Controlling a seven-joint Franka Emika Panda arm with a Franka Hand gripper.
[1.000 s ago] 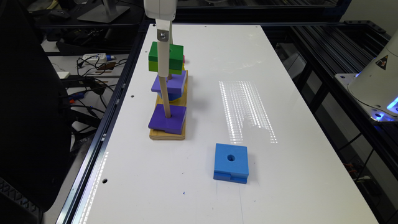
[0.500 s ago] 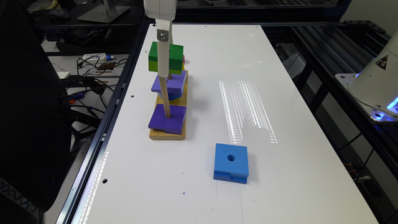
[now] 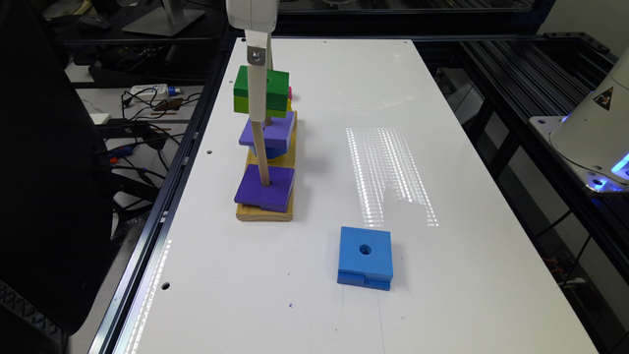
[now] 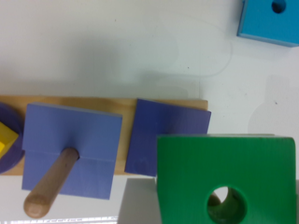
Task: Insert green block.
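The tool (image 3: 259, 101) grasps the green block (image 3: 276, 88) and holds it in the air, well above the wooden base (image 3: 265, 214). In the exterior view one white finger runs down across the block's front face, and the near peg (image 3: 262, 157) lines up directly beneath that finger. In the wrist view the green block (image 4: 252, 163) lies flat with its dark green face up. The tip of a peg (image 4: 214, 200) shows through its round centre hole, a little off centre. How far the tip reaches into the hole cannot be told.

A purple block (image 3: 265, 191) sits low on the near peg, resting on the base. In the wrist view this block (image 4: 163, 135) lies partly under the green block's edge. A second purple block (image 3: 268, 130) sits higher on the next peg, raised on a blue round piece (image 3: 268, 150). In the wrist view that second block (image 4: 72, 149) has its own peg (image 4: 51, 184) standing up through it. Beyond it a yellow piece (image 4: 7, 142) lies on a dark round one at the end of the base.

The base stands on the white tabletop (image 3: 442, 172), close to the edge at the exterior view's left. A blue block (image 3: 365, 255) with a centre hole lies flat on the tabletop, apart from the base and toward the exterior view's right.
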